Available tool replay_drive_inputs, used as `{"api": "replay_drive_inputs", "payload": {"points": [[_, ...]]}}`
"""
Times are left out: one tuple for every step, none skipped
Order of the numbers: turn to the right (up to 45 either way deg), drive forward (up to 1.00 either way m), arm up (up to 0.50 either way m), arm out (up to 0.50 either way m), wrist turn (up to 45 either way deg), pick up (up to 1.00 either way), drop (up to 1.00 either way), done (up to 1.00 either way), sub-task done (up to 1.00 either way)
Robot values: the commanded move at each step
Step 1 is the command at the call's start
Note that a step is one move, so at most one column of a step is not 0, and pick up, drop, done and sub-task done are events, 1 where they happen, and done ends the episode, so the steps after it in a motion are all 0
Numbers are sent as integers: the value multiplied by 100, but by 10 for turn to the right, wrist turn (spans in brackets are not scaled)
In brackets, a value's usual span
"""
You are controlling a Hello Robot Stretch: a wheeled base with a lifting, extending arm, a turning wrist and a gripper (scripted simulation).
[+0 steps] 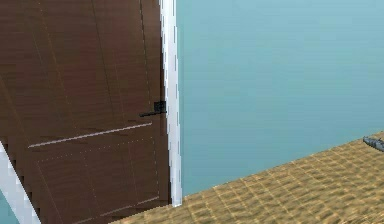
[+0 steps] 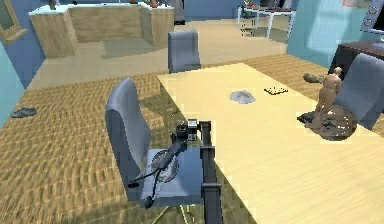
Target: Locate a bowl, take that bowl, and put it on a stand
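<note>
Forward view close on door (image 1: 90,100), wall (image 1: 280,80); arm side view down across table (image 2: 270,140).

In my forward view I see a dark brown door (image 1: 80,100) with a black handle (image 1: 158,107) at the left and a teal wall (image 1: 280,80) at the right. In my arm side view, a pale table (image 2: 270,140) lies centre right. A brown statue (image 2: 330,100) stands near its right edge, and a grey-blue chair (image 2: 128,125) is at lower left.

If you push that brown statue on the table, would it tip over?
Probably not easily: the brown statue looks slender, but wider at the bottom. It likely feels heavy and stiff, like one solid lump. It sits near the edge of the table, so a shove might slide it off.
</note>
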Motion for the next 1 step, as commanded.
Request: {"api": "replay_drive_inputs", "payload": {"points": [[0,0,0,0,450,0,0,0,0]]}}
